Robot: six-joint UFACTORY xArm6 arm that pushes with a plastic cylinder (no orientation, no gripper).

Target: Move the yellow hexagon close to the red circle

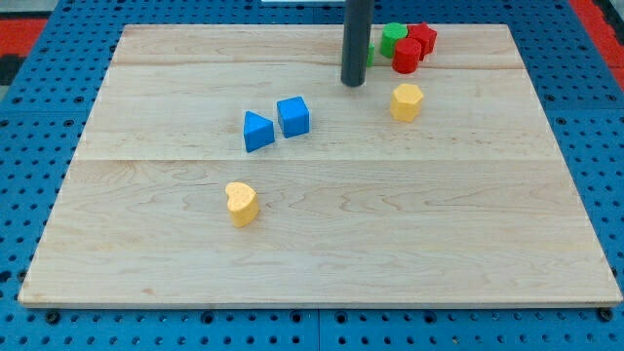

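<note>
Already the yellow hexagon (407,100) sits near the red circle (408,55) in the upper right of the frame, just below it with a small gap, so little pushing seems left. My tip (353,84) stands upright on the worktop (322,244), just left of the hexagon and apart from it. There is no claw to release or clench, only the rod.
</note>
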